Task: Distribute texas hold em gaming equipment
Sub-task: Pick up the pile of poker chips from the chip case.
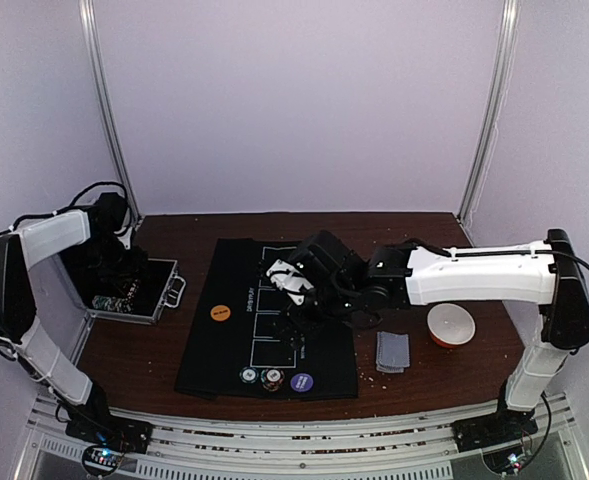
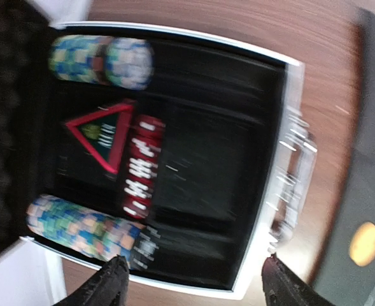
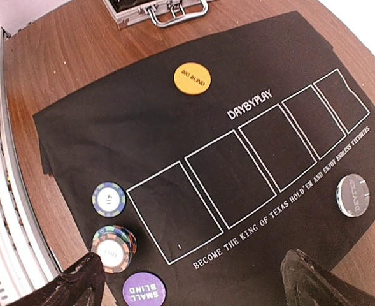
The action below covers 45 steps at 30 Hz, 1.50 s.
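Observation:
A black felt mat (image 1: 224,350) with white card outlines lies mid-table. On it are an orange "big blind" disc (image 3: 192,78), a blue chip (image 3: 108,199), a short chip stack (image 3: 113,249), a purple "small blind" disc (image 3: 142,290) and a silver-black disc (image 3: 353,195). My right gripper (image 3: 197,280) hovers open above the mat's right part, with nothing between its fingers. An open metal case (image 2: 263,210) holds rows of multicoloured chips (image 2: 79,223) and red chips (image 2: 139,169). My left gripper (image 2: 197,277) hangs open over the case, empty. Grey-backed cards (image 1: 392,352) lie right of the mat.
A white bowl with an orange outside (image 1: 450,325) stands on the wood at the right. The case (image 1: 134,290) sits at the left edge with its handle toward the mat. A red triangular piece (image 2: 101,134) lies inside it.

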Each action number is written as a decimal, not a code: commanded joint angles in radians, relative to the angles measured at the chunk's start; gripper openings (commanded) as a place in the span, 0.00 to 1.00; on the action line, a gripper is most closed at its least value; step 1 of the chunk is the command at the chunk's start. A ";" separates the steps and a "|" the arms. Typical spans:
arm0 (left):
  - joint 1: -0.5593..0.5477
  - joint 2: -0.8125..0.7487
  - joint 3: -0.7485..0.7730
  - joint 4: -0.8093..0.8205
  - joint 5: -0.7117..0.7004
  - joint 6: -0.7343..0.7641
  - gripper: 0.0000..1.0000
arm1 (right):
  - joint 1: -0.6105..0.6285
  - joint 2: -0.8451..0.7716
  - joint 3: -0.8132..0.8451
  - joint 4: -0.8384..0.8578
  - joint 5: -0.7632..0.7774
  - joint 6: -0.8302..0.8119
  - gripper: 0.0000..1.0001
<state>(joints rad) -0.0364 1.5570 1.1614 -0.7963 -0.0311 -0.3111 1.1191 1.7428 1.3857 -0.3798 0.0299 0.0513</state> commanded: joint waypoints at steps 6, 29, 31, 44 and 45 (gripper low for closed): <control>0.015 0.209 0.215 0.014 -0.301 -0.010 0.60 | -0.030 -0.016 -0.061 0.030 -0.026 -0.029 1.00; 0.018 0.523 0.388 0.137 -0.491 0.037 0.62 | -0.056 0.030 -0.072 0.035 -0.102 -0.013 1.00; 0.017 0.527 0.386 0.140 -0.513 0.038 0.64 | -0.056 0.037 -0.066 0.035 -0.111 -0.011 1.00; 0.043 0.524 0.311 0.244 -0.354 0.075 0.60 | -0.055 0.064 -0.027 0.004 -0.132 -0.012 1.00; 0.043 0.517 0.302 0.255 -0.333 0.083 0.59 | -0.056 0.068 -0.027 0.004 -0.134 -0.011 1.00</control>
<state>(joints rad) -0.0055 2.0991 1.5078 -0.6411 -0.4831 -0.2653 1.0687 1.7977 1.3357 -0.3527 -0.0921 0.0326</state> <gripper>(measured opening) 0.610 0.999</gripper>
